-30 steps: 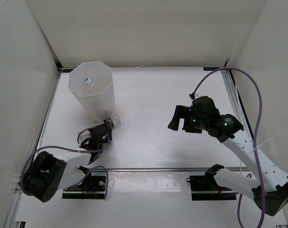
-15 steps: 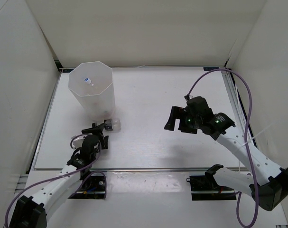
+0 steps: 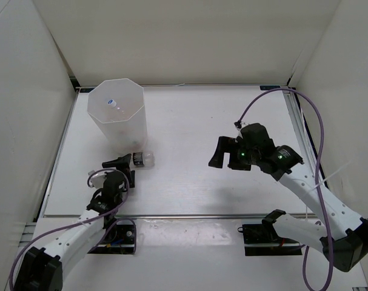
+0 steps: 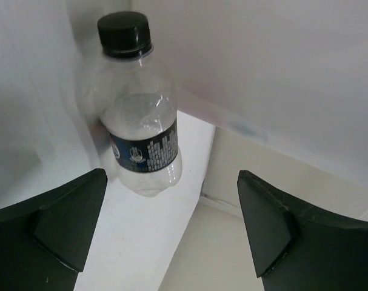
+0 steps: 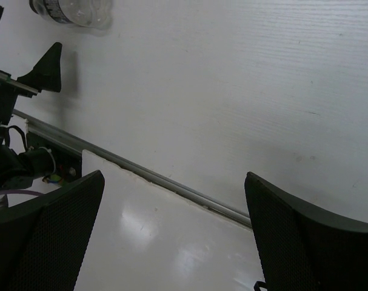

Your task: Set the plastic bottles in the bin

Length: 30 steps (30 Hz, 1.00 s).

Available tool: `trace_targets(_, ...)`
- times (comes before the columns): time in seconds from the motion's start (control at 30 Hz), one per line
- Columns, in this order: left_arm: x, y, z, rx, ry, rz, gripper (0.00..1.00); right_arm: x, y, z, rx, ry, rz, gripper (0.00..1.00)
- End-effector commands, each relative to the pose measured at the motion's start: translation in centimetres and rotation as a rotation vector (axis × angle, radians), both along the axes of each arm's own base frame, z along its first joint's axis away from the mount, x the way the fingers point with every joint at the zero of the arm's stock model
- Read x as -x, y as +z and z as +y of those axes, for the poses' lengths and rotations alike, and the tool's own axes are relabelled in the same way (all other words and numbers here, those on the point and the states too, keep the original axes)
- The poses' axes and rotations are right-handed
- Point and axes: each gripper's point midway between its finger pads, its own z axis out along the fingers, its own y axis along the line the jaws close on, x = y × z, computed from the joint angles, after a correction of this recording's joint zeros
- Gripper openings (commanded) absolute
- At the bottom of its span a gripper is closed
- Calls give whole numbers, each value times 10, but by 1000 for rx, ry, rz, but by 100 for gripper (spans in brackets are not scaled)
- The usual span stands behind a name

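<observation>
1. Left wrist view: your left gripper (image 4: 171, 182) has its two black fingers (image 4: 56, 224) spread far apart at the bottom of the picture. They hold nothing and touch nothing.
2. Just past those fingers is the black-capped bottle (image 4: 138, 121). It sits in line with the gap between them, a bit toward the left finger, but not inside the gap. Its black cap end is closest to the fingers. Its dark label comes next, and the clear bottom is the far end.
3. Top external view: your left gripper (image 3: 120, 165) is low on the white table (image 3: 190, 121), near the left side. The bottle (image 3: 142, 159) is just to the right of it, right by the foot of the bin (image 3: 126, 130). I cannot tell if the bottle touches the bin.
4. Your right gripper (image 3: 227, 156) hangs over bare table, far away from the bottle and the bin. Its fingers are spread wide too, and nothing is between them.
5. Right wrist view: your right gripper (image 5: 171, 182) looks down at bare table through its wide gap. The bottle (image 5: 71, 11) is far off at the top left edge.
6. Farthest back in the top view, the tall white bin stands upright. A small blue-and-white thing (image 3: 113, 102) shows inside it, too small to name.
</observation>
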Motion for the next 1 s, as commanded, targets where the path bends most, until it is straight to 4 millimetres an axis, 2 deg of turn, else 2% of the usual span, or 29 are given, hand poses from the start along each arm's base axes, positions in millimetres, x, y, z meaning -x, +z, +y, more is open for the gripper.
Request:
trace_targets(0.0, 8, -42, 6, -91, -48, 75, 100, 3, 12, -3, -24, 16, -49, 100)
trace_targets(0.03, 3, -36, 2, -123, -83, 51, 100, 5, 13, -5, -20, 22, -54, 100)
trace_targets(0.17, -11, -43, -4, -180, -155, 139, 100, 6, 17, -11, 2, 26, -75, 100)
trace_targets(0.2, -12, -50, -2, -182, -151, 169, 100, 7, 15, -14, 20, 27, -72, 100)
trace_targets(0.23, -13, -49, -3, -180, -151, 163, 100, 7, 21, -13, 9, 26, -89, 100)
trace_targets(0.47, -20, -55, -5, -184, -152, 181, 100, 8, 21, -21, 47, 39, -108, 100)
trace_targets(0.73, -34, -62, -17, -142, -171, 229, 100, 0, 23, -24, 58, 44, -117, 100)
trace_targets(0.77, -38, -57, -20, -135, -179, 218, 98, 0, 22, -24, 63, 52, -122, 100)
trace_targets(0.8, -36, -63, -16, -139, -170, 243, 88, -4, 23, -26, 65, 40, -121, 100)
trace_targets(0.9, -32, -64, -16, -145, -192, 244, 66, -6, 22, -27, 62, 41, -110, 100)
trace_targets(0.97, -23, -67, -15, -141, -200, 249, 50, -9, 21, -25, 53, 42, -105, 100)
